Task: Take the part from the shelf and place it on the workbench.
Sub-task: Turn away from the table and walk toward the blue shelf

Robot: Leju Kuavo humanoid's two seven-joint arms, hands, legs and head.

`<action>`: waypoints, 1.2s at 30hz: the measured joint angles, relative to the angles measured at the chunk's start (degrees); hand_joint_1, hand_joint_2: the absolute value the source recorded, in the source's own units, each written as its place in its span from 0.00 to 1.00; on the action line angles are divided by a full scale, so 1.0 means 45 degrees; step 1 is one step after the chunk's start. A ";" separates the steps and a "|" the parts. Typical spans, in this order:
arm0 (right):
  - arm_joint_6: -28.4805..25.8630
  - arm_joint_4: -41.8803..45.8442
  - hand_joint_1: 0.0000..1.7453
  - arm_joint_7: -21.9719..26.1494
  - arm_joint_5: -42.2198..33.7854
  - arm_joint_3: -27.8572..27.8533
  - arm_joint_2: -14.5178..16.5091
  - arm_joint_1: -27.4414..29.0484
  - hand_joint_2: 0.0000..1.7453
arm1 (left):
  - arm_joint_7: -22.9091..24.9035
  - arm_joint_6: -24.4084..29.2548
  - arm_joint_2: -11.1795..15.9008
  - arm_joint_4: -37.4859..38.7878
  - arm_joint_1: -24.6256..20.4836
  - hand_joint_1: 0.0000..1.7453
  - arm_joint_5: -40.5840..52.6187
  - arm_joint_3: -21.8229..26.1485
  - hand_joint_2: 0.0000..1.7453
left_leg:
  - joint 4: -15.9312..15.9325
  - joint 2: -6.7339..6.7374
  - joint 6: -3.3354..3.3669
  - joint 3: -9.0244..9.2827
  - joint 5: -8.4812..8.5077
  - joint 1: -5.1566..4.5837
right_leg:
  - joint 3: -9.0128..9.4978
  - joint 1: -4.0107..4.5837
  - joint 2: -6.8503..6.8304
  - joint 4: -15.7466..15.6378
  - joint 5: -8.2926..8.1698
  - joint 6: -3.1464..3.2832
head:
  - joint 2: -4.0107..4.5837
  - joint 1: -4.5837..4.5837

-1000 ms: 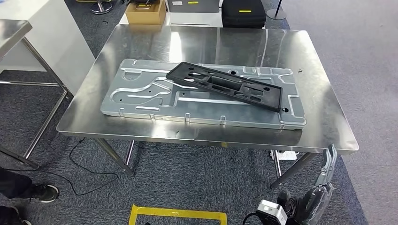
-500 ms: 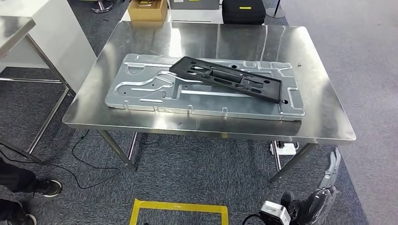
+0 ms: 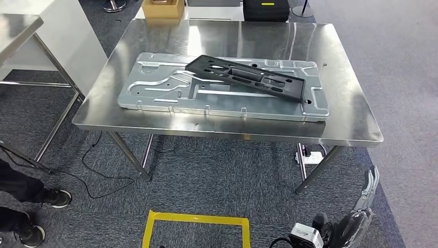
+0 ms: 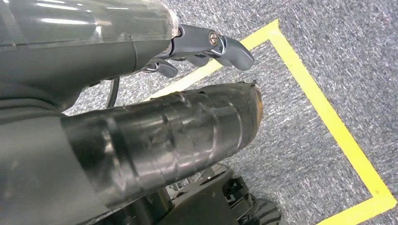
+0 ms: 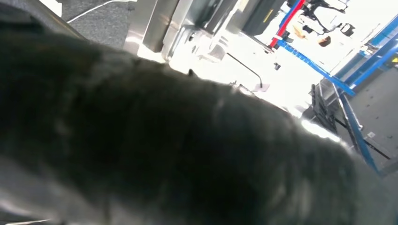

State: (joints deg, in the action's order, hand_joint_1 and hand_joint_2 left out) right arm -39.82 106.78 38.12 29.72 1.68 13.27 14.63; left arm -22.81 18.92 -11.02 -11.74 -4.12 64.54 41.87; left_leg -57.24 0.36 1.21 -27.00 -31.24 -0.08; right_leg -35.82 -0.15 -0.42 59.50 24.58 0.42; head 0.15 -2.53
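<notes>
black plastic frame (image 3: 247,77) lies on the workbench (image 3: 356,126), placement looks done; right hand (image 3: 364,199) holds nothing, left hand (image 4: 206,47) unclear.

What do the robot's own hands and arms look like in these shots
The right hand has pale silver-grey ribbed fingers over a dark grey wrist, beside a small white and black box with a black cable. The left hand shows a thick dark grey thumb with a scuffed, ringed surface, glossy grey fingers with a silver screw, and a clear glossy cover.
</notes>
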 joint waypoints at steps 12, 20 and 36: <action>0.0000 0.0080 0.00 0.0010 -0.0200 -0.0062 0.0000 0.0125 0.00 | 0.0005 0.0011 0.0000 0.0005 0.0024 0.00 0.0043 0.0036 0.00 | -0.0195 0.0100 0.0419 -0.1341 0.1147 -0.0018 | 0.0656 -0.0149 0.0086 0.1572 0.1570 -0.0431 | 0.0000 -0.0021; 0.0000 0.0102 0.00 0.0113 -0.0173 -0.0101 0.0016 0.0162 0.00 | 0.0078 0.0021 0.0000 0.0005 0.0071 0.00 0.0059 0.0075 0.00 | -0.1104 0.0014 -0.0109 -0.1966 0.0613 -0.0003 | 0.1294 -0.0089 0.0053 -0.0382 0.0988 0.0199 | 0.0000 -0.0001; 0.0000 0.0212 0.00 0.0308 -0.0282 -0.0310 0.0039 0.0309 0.00 | 0.0077 0.0021 0.0002 0.0005 0.0038 0.00 0.0067 0.0130 0.00 | 0.0398 0.0109 0.0532 0.0062 0.0367 -0.0016 | -0.0581 -0.0067 0.0070 0.1020 0.0995 -0.0317 | 0.0000 -0.0009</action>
State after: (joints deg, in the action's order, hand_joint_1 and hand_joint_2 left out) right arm -39.82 107.74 39.51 28.46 0.29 13.44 16.02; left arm -22.47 19.02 -11.00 -11.72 -3.95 64.84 42.45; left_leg -55.45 0.85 3.61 -26.73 -29.58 -0.15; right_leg -38.43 -0.45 -0.10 64.08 29.06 -1.00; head 0.15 -2.57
